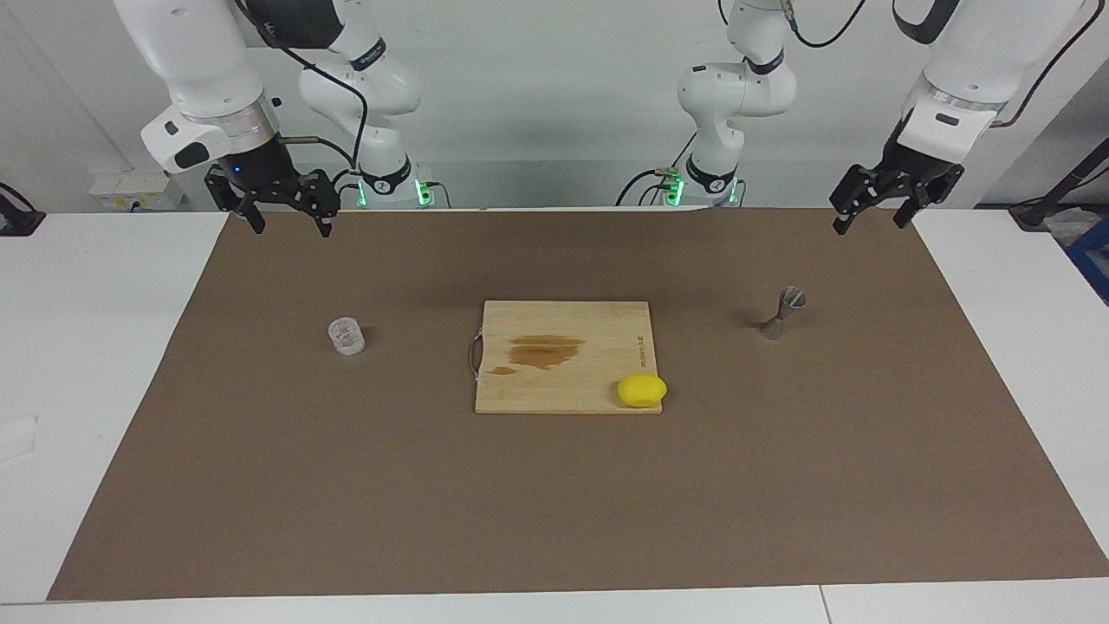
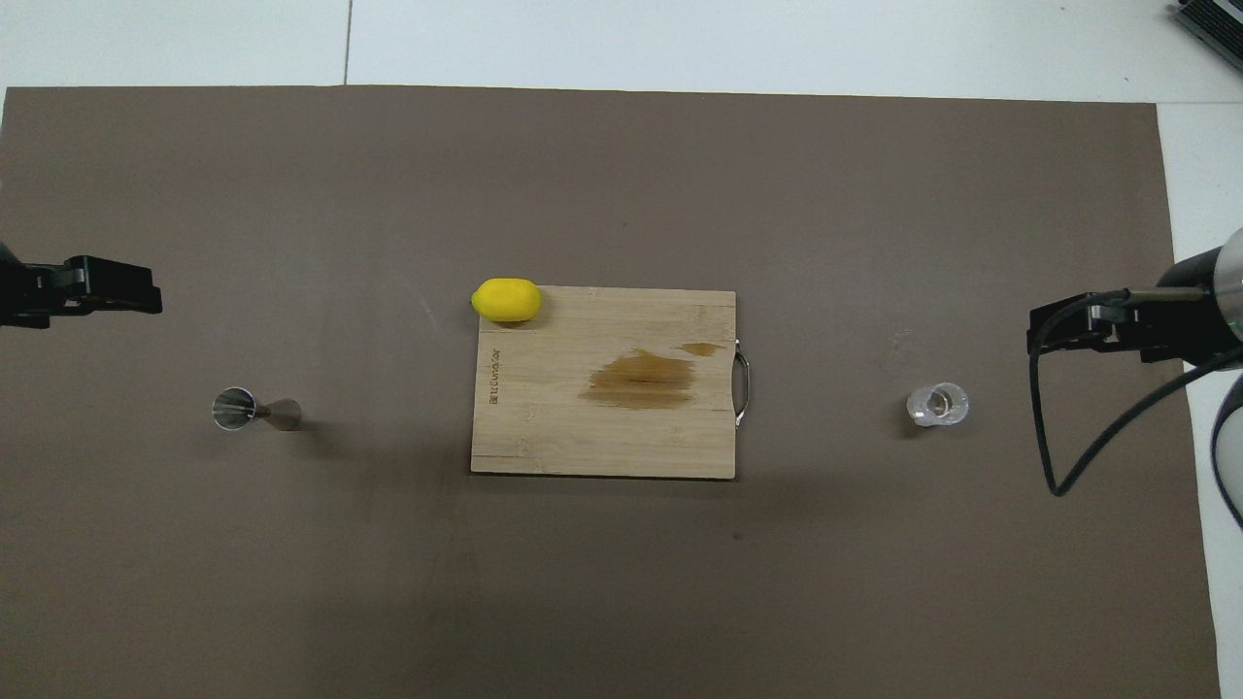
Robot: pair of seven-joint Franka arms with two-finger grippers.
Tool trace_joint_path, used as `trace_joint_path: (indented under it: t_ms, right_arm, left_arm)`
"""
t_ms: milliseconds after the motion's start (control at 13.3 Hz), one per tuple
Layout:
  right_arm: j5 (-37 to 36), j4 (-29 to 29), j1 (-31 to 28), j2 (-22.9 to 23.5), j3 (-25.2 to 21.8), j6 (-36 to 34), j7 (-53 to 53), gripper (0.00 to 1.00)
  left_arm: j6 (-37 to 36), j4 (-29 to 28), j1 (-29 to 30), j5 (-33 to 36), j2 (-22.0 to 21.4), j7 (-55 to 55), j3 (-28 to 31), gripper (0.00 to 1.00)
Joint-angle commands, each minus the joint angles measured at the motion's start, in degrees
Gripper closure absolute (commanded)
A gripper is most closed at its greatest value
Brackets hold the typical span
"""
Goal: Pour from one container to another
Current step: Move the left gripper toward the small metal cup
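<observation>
A cutting board [image 1: 563, 355] (stained, lemon [image 1: 642, 390] on its corner) lies between glass cup [image 1: 346, 336] and jigger [image 1: 784, 312]. Left gripper [image 1: 871, 211] and right gripper [image 1: 288, 217] hang spread, holding nothing.

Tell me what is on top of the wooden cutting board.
A yellow lemon sits at one corner of the cutting board, the corner away from the robots toward the left arm's end. A brown stain marks the board's middle. What lies under the board is hidden.

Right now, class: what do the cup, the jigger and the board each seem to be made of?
Cup: probably clear glass with thick walls; the mat shows through it.
Jigger: apparently metal, silvery and shiny; its open mouth glints in the overhead view.
Board: looks like pale wood or bamboo, matte, with visible strips and a dark stain.
</observation>
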Motion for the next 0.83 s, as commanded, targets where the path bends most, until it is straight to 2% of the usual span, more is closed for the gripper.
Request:
trace_joint_path:
  t_ms: [0, 150, 300, 601, 751]
  right_arm:
    - [1.54, -1.04, -0.76, -1.06, 0.13, 0.51, -0.87, 0.01]
    - [1.54, -1.04, -0.76, -1.06, 0.13, 0.51, -0.87, 0.01]
    - [1.54, -1.04, -0.76, -1.06, 0.13, 0.51, -0.87, 0.01]
    - [1.54, -1.04, -0.76, -1.06, 0.13, 0.51, -0.87, 0.01]
    - [1.54, -1.04, -0.76, -1.06, 0.13, 0.51, -0.87, 0.01]
  left_arm:
    - [11.10, -7.57, 0.39, -0.76, -2.12, -2.75, -0.11, 0.00]
    - [19.80, -12.83, 0.83, -0.67, -2.90, 2.21, -0.11, 0.00]
    - [25.27, -13.65, -0.48, -0.67, -1.86, 5.23, -0.29, 0.00]
    - [28.72, -13.56, -0.58, -0.67, 1.84, 5.41, -0.37, 0.00]
    - [27.93, -10.76, -3.81, -0.75, 3.06, 5.76, -0.64, 0.00]
